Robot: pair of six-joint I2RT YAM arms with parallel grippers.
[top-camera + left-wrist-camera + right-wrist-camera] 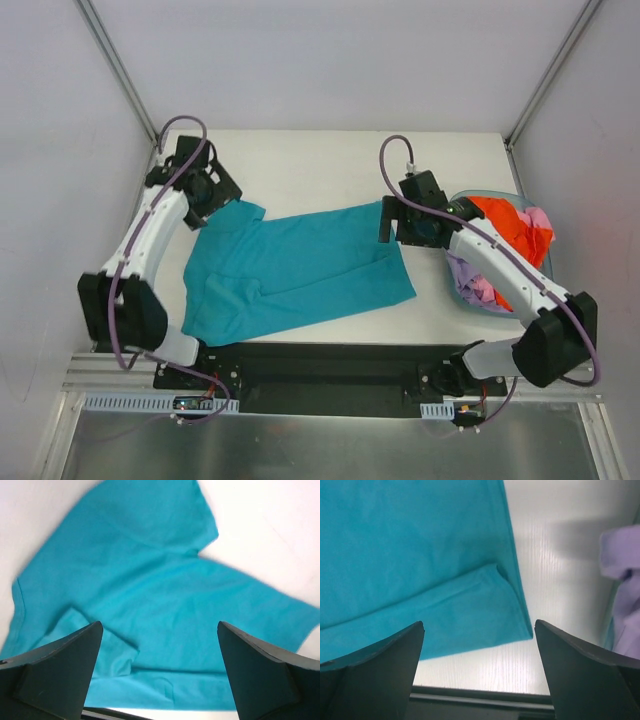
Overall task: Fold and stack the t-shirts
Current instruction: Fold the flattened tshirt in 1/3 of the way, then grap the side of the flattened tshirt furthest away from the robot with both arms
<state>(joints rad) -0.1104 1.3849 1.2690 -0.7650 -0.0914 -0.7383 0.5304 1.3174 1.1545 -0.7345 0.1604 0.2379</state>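
Note:
A teal t-shirt [300, 275] lies spread flat across the middle of the table, with one sleeve pointing to the back left. My left gripper [213, 192] hovers open over that sleeve end. In the left wrist view the teal t-shirt [150, 580] fills the space under the open left gripper [159, 625], with nothing held. My right gripper [400, 225] hangs open above the shirt's far right corner. In the right wrist view the open right gripper [479, 623] is above the folded hem corner of the teal t-shirt [420, 555], empty. Orange-red [505, 222], pink [540, 222] and lavender [475, 285] t-shirts lie crumpled in the tub.
A shallow bluish see-through tub [462, 296] stands at the right side of the white table [300, 165], under the right arm. Lavender cloth [620, 555] shows at the right edge of the right wrist view. A black rail runs along the table's near edge [330, 360].

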